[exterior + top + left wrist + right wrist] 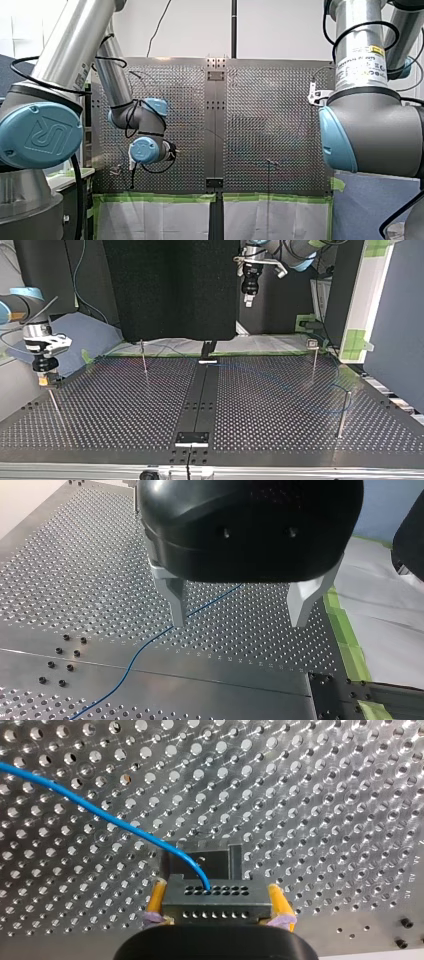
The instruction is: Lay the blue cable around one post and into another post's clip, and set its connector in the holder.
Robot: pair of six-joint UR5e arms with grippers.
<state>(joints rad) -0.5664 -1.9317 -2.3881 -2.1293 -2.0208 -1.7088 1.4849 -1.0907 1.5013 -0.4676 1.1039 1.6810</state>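
A thin blue cable (pixel 100 815) curves into a dark grey, hole-dotted block connector (pixel 215 914), clamped by my right gripper (pixel 217 901) between yellow pads above the perforated metal table (pixel 325 795). My left gripper (pixel 239 620) hangs with jaws wide.

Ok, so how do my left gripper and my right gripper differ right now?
My left gripper is open, with nothing between its fingers; my right gripper is shut on the connector. My left gripper's fingers are bare grey metal; my right gripper's have yellow pads. In the top view, my left gripper hangs high over the table; my right gripper sits low near it. Both have the blue cable in their wrist views.
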